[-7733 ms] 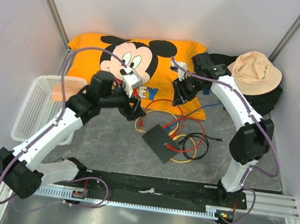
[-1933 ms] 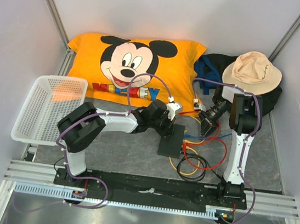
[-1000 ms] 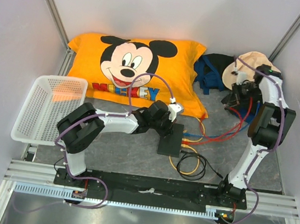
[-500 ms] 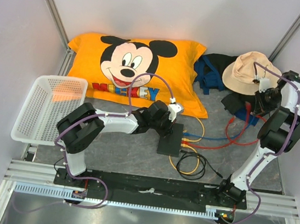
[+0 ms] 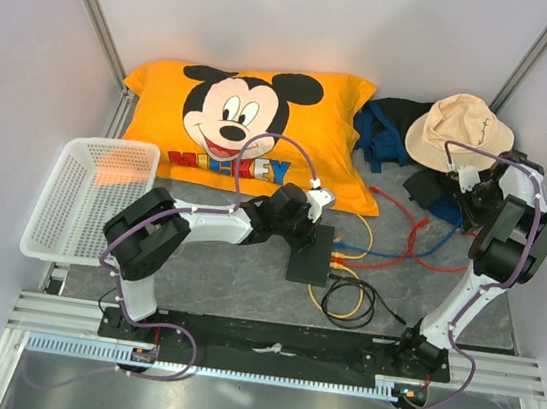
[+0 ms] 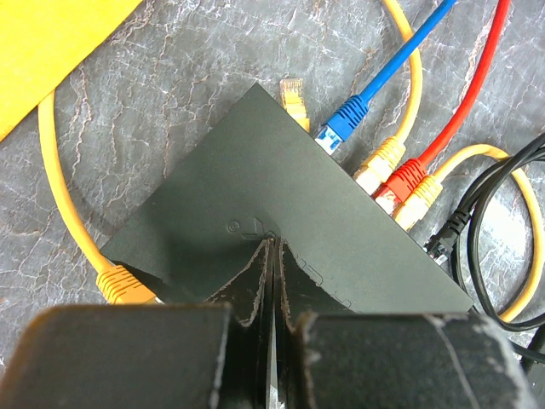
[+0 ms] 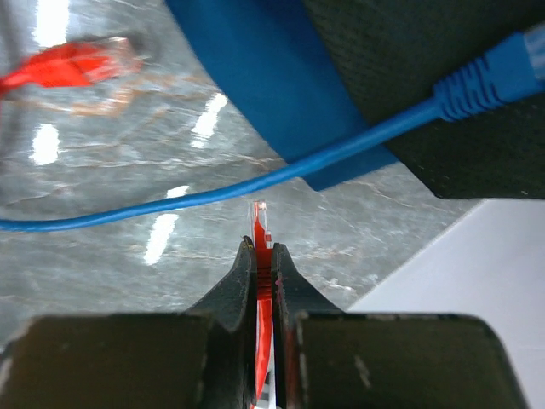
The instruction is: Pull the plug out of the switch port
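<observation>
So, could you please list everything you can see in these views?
switch: one, black, table centre
red cables: at least two; one plugged into switch, one red plug held in right hand
blue cable: one, at switch edge
yellow cables: several, around switch
black cable: one, beside switch
pillow: one, orange, back left
basket: one, white, left
hat: one, beige, back right
bag: one, black with blue straps, under hat
left hand: one, black, shut, tips on switch
right hand: one, black, shut on red plug
</observation>
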{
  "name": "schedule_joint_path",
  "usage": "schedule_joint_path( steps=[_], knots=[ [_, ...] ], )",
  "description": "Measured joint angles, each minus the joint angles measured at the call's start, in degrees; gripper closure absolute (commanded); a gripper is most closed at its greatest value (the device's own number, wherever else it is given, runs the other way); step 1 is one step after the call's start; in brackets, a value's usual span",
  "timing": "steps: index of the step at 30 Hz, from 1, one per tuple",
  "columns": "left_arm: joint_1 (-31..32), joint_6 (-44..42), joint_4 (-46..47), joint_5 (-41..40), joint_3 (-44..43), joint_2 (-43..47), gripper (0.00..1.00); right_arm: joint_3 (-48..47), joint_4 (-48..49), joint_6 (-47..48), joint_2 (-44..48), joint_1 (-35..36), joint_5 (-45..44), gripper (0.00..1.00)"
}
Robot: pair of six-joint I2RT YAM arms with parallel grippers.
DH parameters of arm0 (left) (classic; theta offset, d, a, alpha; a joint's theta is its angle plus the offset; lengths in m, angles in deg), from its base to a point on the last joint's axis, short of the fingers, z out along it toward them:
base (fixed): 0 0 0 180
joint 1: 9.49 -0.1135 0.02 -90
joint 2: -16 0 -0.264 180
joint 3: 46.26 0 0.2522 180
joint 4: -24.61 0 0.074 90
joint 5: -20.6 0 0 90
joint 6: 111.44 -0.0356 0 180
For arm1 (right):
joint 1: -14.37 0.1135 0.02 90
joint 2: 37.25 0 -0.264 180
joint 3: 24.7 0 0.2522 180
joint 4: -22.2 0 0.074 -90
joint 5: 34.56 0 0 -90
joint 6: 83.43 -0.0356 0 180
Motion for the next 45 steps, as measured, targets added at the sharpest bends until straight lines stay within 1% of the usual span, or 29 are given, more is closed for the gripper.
schedule_joint_path(
  steps=[1, 3, 4, 5, 6, 7, 8, 12, 16, 18, 22, 23, 25, 27, 30, 32, 35, 38, 40, 42, 43, 45],
  knots=[
    [0.0, 0.0, 0.0, 0.0, 0.0, 0.0, 0.98, 0.5, 0.8, 0.0, 0.2, 0.0, -0.7, 0.94],
    [0.0, -0.1, 0.0, 0.0, 0.0, 0.0, 0.98, 1.9, 2.8, 0.0, 0.9, 0.0, -2.2, 0.81],
    [0.0, -0.1, 0.0, 0.0, 0.0, 0.0, 0.98, 2.6, 3.7, -0.1, 1.2, 0.0, -3.0, 0.77],
    [0.0, -0.2, 0.0, 0.0, 0.0, 0.0, 0.98, 3.4, 4.7, -0.1, 1.7, 0.0, -3.5, 0.62],
    [0.0, -0.2, 0.0, 0.0, 0.0, 0.0, 0.98, 3.9, 5.4, -0.4, 2.0, 0.0, -3.8, 0.44],
    [0.0, -0.2, -0.2, 0.0, -0.1, 0.0, 0.98, 4.3, 5.9, -0.4, 2.4, -0.1, -4.1, 0.28],
    [0.0, -0.3, -0.3, 0.0, -0.2, 0.0, 0.98, 4.7, 6.3, -0.9, 2.8, -0.1, -4.2, 0.02],
    [0.0, -0.5, -0.9, -0.4, -0.5, 0.0, 0.98, 4.8, 7.2, -2.6, 3.7, -0.1, -3.4, 0.02],
    [0.0, -1.1, -1.7, -0.5, -1.2, -0.2, 0.98, 4.8, 6.2, -4.9, 6.6, -0.1, -0.2, 0.02],
    [0.0, -1.7, -2.3, -0.4, -1.6, -0.3, 0.98, 3.1, 3.8, -6.6, 9.0, -0.2, 2.9, 0.02],
    [-0.2, -2.7, -3.7, 0.2, -2.6, -0.7, 0.98, -3.6, -1.2, -9.6, 13.7, 0.2, 13.5, 0.03],
    [-0.2, -2.7, -4.3, 0.4, -3.0, -0.8, 0.98, -5.5, -2.9, -10.3, 15.1, 0.9, 17.7, 0.04],
    [-0.4, -2.7, -4.8, 0.7, -3.3, -0.9, 0.98, -7.0, -5.1, -10.6, 16.2, 3.0, 23.0, 0.07],
    [-0.9, -2.7, -5.2, 1.8, -3.5, -1.0, 0.98, -7.6, -7.3, -10.8, 15.8, 7.4, 28.1, 0.09],
    [-2.4, -2.8, -6.6, 4.4, -4.2, -1.3, 0.98, -7.2, -9.8, -11.1, 10.8, 15.7, 34.4, 0.15],
    [-3.5, -3.3, -7.9, 6.1, -5.1, -1.8, 0.98, -7.1, -11.0, -11.2, 4.8, 20.6, 37.5, 0.19],
    [-4.9, -6.1, -11.1, 6.8, -7.8, -3.0, 0.98, -7.3, -12.5, -10.0, -6.0, 25.5, 40.5, 0.22],
    [-7.3, -9.0, -13.5, 7.0, -9.9, -4.1, 0.98, -7.4, -13.1, -8.4, -13.2, 27.6, 41.3, 0.25],
    [-9.2, -10.2, -14.7, 7.5, -10.8, -4.6, 0.98, -7.7, -15.3, -7.8, -15.9, 28.4, 43.6, 0.27],
    [-10.6, -10.9, -15.8, 7.4, -11.6, -4.9, 0.98, -7.9, -16.1, -7.2, -16.3, 29.2, 44.3, 0.29],
    [-11.1, -11.0, -16.3, 7.5, -11.8, -5.0, 0.98, -7.9, -16.1, -6.8, -16.4, 29.4, 44.5, 0.32],
    [-11.7, -11.2, -16.8, 7.8, -11.9, -5.1, 0.98, -7.9, -16.2, -6.1, -16.9, 29.9, 45.4, 0.33]
  ],
)
